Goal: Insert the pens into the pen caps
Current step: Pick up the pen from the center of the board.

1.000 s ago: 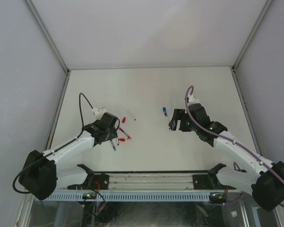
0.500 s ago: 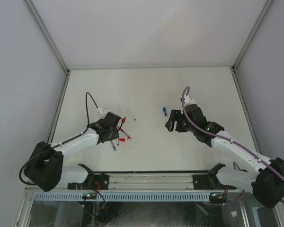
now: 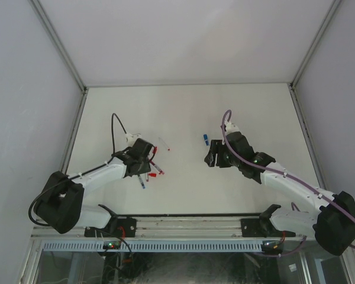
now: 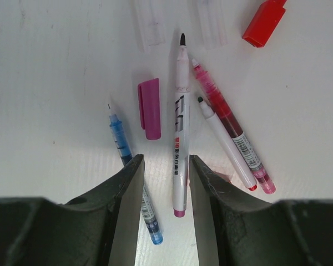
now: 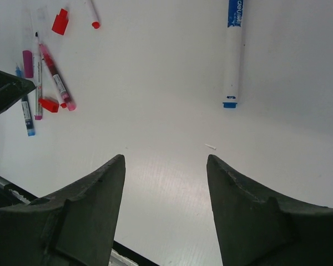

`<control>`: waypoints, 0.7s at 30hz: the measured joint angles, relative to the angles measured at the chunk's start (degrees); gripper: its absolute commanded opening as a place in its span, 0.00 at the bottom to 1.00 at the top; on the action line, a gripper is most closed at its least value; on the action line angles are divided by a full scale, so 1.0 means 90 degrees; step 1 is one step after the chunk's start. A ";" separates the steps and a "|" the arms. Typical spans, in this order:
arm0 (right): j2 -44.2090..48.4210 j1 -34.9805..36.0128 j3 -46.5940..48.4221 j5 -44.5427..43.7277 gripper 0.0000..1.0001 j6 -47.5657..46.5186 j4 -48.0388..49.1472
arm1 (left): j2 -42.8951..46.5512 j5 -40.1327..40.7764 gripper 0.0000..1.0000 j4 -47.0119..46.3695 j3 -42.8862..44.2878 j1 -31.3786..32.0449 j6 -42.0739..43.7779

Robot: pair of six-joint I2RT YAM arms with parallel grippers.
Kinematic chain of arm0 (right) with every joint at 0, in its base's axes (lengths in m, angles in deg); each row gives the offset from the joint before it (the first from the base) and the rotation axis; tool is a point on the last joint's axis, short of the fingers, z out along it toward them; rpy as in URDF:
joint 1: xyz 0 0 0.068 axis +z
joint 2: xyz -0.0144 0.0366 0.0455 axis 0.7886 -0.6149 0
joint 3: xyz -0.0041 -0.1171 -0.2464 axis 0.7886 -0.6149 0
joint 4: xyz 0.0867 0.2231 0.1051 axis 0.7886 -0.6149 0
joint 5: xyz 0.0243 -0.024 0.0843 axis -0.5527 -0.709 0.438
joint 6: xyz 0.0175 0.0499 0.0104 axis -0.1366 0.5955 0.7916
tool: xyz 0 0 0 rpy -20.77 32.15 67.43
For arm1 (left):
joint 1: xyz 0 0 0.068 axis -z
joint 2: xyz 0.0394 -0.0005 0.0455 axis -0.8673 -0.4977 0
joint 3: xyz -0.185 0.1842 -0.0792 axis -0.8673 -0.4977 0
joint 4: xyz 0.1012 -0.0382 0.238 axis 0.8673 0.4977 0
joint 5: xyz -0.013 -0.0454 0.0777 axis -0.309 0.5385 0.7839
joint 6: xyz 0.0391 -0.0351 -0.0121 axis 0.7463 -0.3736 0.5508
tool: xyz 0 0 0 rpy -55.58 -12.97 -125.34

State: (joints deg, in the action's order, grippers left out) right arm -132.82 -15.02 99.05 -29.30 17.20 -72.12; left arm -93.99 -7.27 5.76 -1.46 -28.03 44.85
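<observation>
**Progress: early.** By judgement from the left wrist view, no capping done yet in the left cluster.

**Left cluster, on the desk (image 3: 183, 112), left of centre**
- Magenta-ended pen (image 4: 180, 127): tip bare, pointing far.
- Blue pen (image 4: 120, 136): tip bare, just left of the magenta-ended pen, rear half passing under the left-hand finger in that view.
- Red-filled pen (image 4: 226, 119) and red-ended white pen (image 4: 226, 145): both bare-tipped, just right of the magenta-ended pen, side by side, touching or nearly so.
- Magenta cap (image 4: 150, 108): loose, between the blue pen and the magenta-ended pen, seated on neither.
- Red cap (image 4: 263, 22): loose, at the far right of the cluster, apart from every tip.

**Outlying pens**
- Second red-ended pen (image 3: 164, 145): apart, on the far side of the cluster. Too small to tell whether capped.
- Blue-ended pen (image 5: 233, 55): alone, right of centre, just beyond the right fingers. Far end in view from above, with a blue cap on it.

**Fingers**
- Left fingers (image 4: 127, 188): parted to a narrow gap, straddling the rear of the magenta-ended pen, gripping nothing. Contact with the barrel not discernible.
- Right fingers (image 5: 94, 199): spread wide, holding nothing, above bare desk.

**Remaining, by judgement**
- Every pen-to-cap pairing in the cluster.
- Likely first: magenta-ended pen into magenta cap, given the straddle.
- No loose blue cap identifiable in any view.
</observation>
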 measured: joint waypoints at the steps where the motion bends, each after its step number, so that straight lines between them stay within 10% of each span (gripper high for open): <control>1: -0.0007 0.0012 0.0000 0.0000 0.59 0.0007 0.0000 | -0.0002 -0.0010 0.43 -0.0010 0.0000 0.0002 0.0024; 21: -0.0158 0.0032 0.0000 0.0148 0.50 0.0070 0.0248 | -0.0406 -0.0107 0.30 -0.0274 0.0000 0.0061 0.0136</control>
State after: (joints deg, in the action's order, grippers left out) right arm -134.25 -14.74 99.05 -27.97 17.83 -69.89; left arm -97.64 -8.23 3.29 -1.46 -27.48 46.07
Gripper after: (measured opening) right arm 0.514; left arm 0.320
